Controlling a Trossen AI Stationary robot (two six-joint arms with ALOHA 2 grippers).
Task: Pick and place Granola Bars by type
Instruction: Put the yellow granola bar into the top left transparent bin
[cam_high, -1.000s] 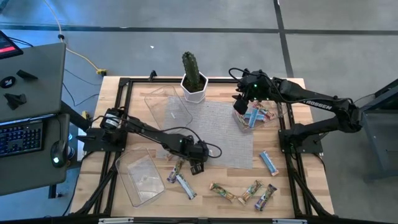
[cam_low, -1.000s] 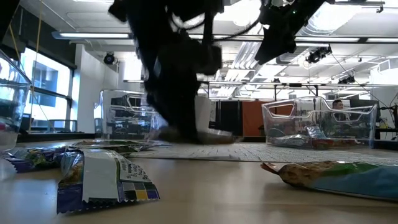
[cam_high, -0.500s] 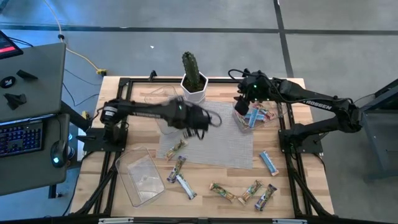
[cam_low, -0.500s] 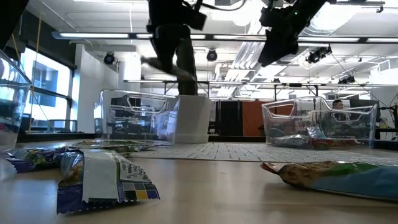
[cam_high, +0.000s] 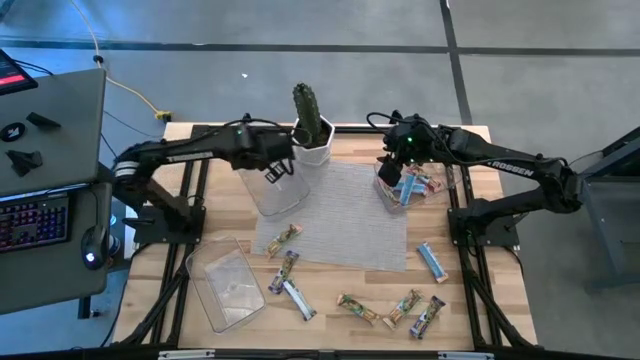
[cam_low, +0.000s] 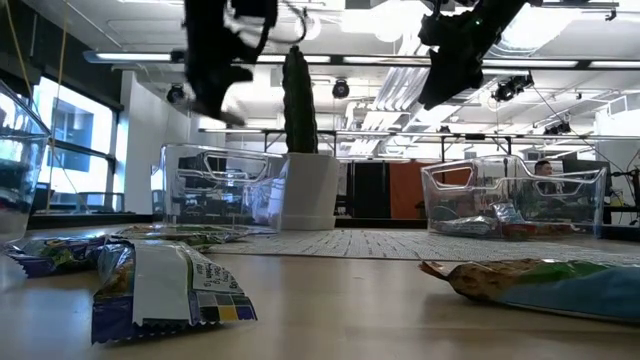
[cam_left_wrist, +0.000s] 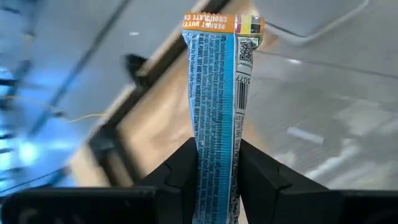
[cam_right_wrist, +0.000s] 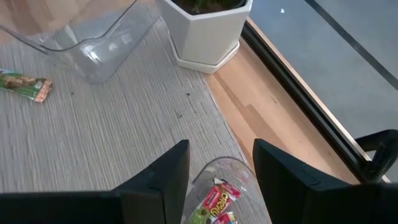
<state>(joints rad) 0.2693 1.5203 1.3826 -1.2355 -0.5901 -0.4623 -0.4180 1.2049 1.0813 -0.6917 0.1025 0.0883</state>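
My left gripper (cam_high: 272, 170) hangs over the clear tub (cam_high: 268, 185) at the table's far left, shut on a blue-and-white granola bar (cam_left_wrist: 214, 93). My right gripper (cam_high: 395, 172) is open and holds nothing. It hovers above the right-hand clear tub (cam_high: 405, 192), which has several bars in it (cam_right_wrist: 217, 199). More bars lie flat on the table: a tan-green one (cam_high: 283, 240) on the grey mat, a purple one (cam_high: 283, 270), a blue-white one (cam_high: 298, 298), and others along the near edge (cam_high: 405, 307). My left gripper pinches the blue-and-white bar between its two fingers (cam_left_wrist: 183, 171), low on the wrapper (cam_left_wrist: 214, 158). The bar lies along the fingers. Its free end with the orange band (cam_left_wrist: 217, 23) sticks out well past the fingertips. It is lifted clear of the table.
A cactus in a white pot (cam_high: 312, 130) stands at the far edge between the two tubs. A third clear tub (cam_high: 228, 288) lies at the near left. The grey mat (cam_high: 345, 215) covers the middle. A blue bar (cam_high: 433, 262) lies at the right.
My left gripper has risen from the bars at the table's near middle. It has swung fast toward the far left and now hangs over the far-left tub, carrying the blue-and-white bar. The right arm has kept still.
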